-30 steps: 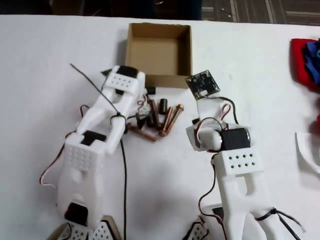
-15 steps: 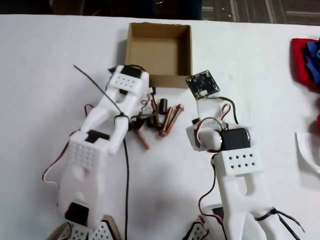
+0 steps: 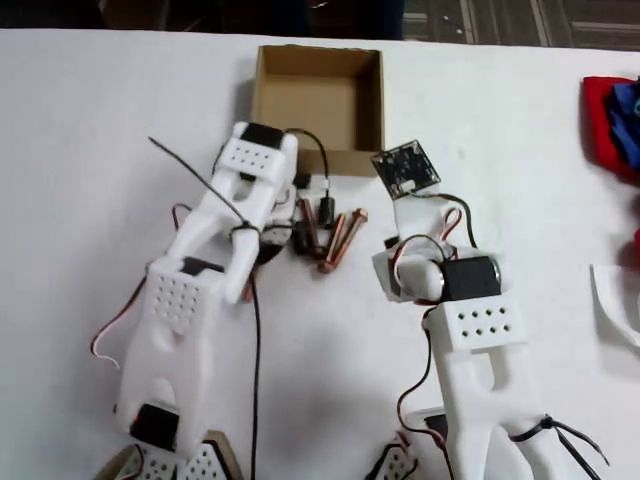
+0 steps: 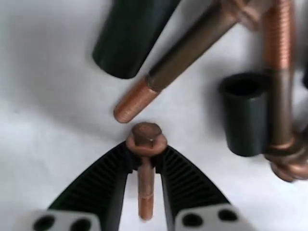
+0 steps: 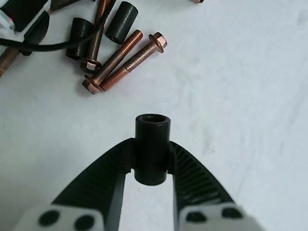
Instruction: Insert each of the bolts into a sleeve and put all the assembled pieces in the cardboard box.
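In the left wrist view my left gripper (image 4: 146,150) is shut on a copper bolt (image 4: 146,139), head outward, just above the table. Close beyond it lie more bolts (image 4: 192,48) and two black sleeves (image 4: 132,36) (image 4: 245,115). My right gripper (image 5: 151,150) is shut on an upright black sleeve (image 5: 152,144), its bore facing out. The loose bolts (image 3: 335,238) and sleeves (image 3: 326,210) lie between the two arms, just in front of the cardboard box (image 3: 266,95). The left arm (image 3: 250,165) hangs over the pile's left side. The right arm (image 3: 440,275) stands to its right.
A red and blue cloth (image 3: 612,110) and a white object (image 3: 615,300) lie at the table's right edge. Black and red cables (image 3: 250,330) trail from the arms. White table surface spreads to the left and in front.
The left arm has swung forward toward the box and turned the bolt it already held; the bolt stuck out at the pile's near left and now points toward the front. The right arm has not moved.
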Controlling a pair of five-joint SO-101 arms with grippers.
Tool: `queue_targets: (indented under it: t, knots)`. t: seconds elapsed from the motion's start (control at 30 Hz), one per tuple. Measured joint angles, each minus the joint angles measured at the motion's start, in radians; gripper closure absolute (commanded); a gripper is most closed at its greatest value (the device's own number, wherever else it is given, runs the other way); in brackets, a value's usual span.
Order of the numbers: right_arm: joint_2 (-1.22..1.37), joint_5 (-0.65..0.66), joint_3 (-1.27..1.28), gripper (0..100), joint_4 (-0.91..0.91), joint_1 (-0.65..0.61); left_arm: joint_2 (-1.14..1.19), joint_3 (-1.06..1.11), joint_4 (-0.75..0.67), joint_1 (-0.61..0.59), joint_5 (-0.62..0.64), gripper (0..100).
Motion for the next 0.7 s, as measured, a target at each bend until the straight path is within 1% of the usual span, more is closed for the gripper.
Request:
queue_targets:
  t: [0.1,0.13,0.27,0.33,0.47,0.53,0.6,0.7]
  knots:
    - [0.000,0.000,0.000,97.8,0.000,0.000,0.032,-0.006,0.009,-0.009,0.038,73]
    - [0.000,0.000,0.000,97.8,0.000,0.002,0.044,-0.006,0.011,-0.014,0.057,72]
    - [0.000,0.000,0.000,97.8,0.000,0.000,0.068,-0.006,0.014,-0.018,0.097,73]
    - [0.000,0.000,0.000,97.8,0.000,0.000,0.071,-0.006,0.014,-0.020,0.100,78]
    - [0.000,0.000,0.000,97.8,0.000,0.000,0.072,-0.014,0.014,-0.021,0.104,99]
    - [0.000,0.000,0.000,97.8,0.000,0.000,0.077,-0.015,0.008,-0.011,0.107,95]
    - [0.000,0.000,0.000,97.8,0.000,0.002,0.078,-0.017,0.008,0.006,0.109,97]
    - [0.000,0.000,0.000,97.8,0.000,0.000,0.081,-0.017,0.006,0.008,0.107,97]
